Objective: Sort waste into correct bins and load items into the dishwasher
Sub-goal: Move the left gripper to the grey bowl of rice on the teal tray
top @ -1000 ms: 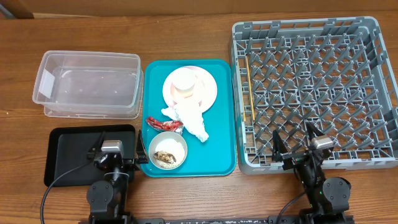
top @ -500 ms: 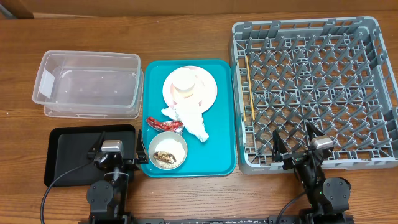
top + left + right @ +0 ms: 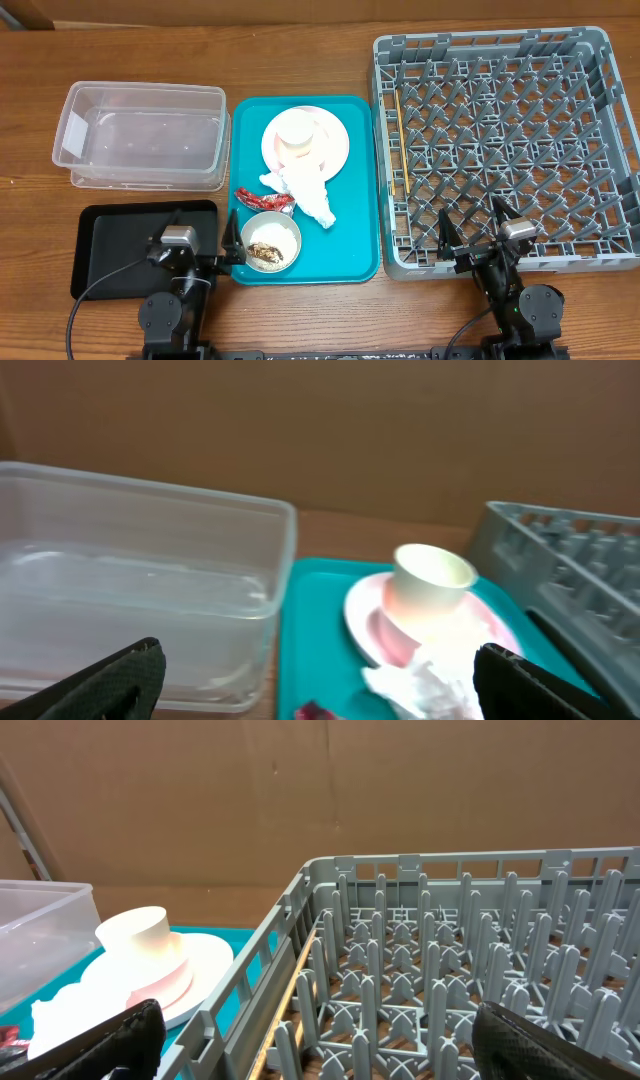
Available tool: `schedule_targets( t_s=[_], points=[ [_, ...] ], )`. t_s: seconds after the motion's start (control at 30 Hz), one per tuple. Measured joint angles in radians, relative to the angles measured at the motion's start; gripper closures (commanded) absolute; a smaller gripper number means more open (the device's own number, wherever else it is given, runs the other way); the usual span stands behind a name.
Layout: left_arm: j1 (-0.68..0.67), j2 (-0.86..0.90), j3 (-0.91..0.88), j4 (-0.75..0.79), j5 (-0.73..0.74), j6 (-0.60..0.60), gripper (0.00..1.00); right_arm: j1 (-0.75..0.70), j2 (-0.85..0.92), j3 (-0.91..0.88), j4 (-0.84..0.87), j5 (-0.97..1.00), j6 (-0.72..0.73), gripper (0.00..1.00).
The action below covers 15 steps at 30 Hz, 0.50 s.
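Both the left gripper (image 3: 195, 248) and right gripper (image 3: 470, 232) stand spread wide, holding nothing. On the teal tray (image 3: 360, 220), cup (image 3: 298, 132) and plate (image 3: 336, 150) sit at 12 o'clock, napkin (image 3: 310, 195) centre, bowl (image 3: 291, 232) at 6; the dish rack (image 3: 480, 40) lies at 3 o'clock

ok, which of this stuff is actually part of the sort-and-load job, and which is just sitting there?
Job: napkin, foil wrapper, rice and scraps, white bowl, pink plate, cream cup, clear tub, black tray, dish rack.
Just there: teal tray, wooden stick lying in the rack.
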Motion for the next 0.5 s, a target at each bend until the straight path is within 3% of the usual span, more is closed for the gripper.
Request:
schedule_targets(
  t_s=[0.23, 0.5],
  points=[
    [0.000, 0.000, 0.114, -0.054, 0.122, -0.125, 0.00, 0.000, 0.000, 0.000, 0.000, 0.000, 0.000, 0.00],
    [0.000, 0.058, 0.498, -0.369, 0.214, -0.189, 0.00, 0.000, 0.000, 0.000, 0.000, 0.000, 0.000, 0.00]
  ],
)
